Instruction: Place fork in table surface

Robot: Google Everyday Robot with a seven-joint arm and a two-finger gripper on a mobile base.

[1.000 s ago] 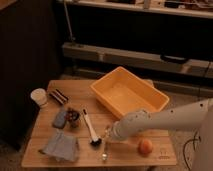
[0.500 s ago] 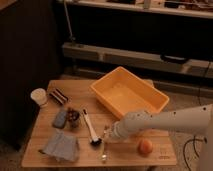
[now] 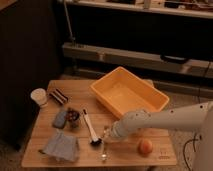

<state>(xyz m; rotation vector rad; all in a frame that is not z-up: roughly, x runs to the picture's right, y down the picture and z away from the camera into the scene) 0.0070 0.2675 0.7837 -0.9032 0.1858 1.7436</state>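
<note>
The fork (image 3: 104, 148) is a thin silver utensil lying flat on the wooden table surface (image 3: 125, 153), near its front edge, pointing roughly front to back. My gripper (image 3: 111, 134) sits at the end of the white arm that reaches in from the right, low over the table at the fork's far end. Whether it touches the fork is unclear.
A white-handled tool with a black head (image 3: 90, 131) lies just left of the fork. An orange fruit (image 3: 145, 147) sits to the right. The yellow bin (image 3: 129, 95) fills the back right. At the left are a grey cloth (image 3: 61, 146), a white cup (image 3: 38, 96) and small dark packets (image 3: 60, 119).
The arm's far part has stayed at the same height. The fork lies in the same spot on the table.
</note>
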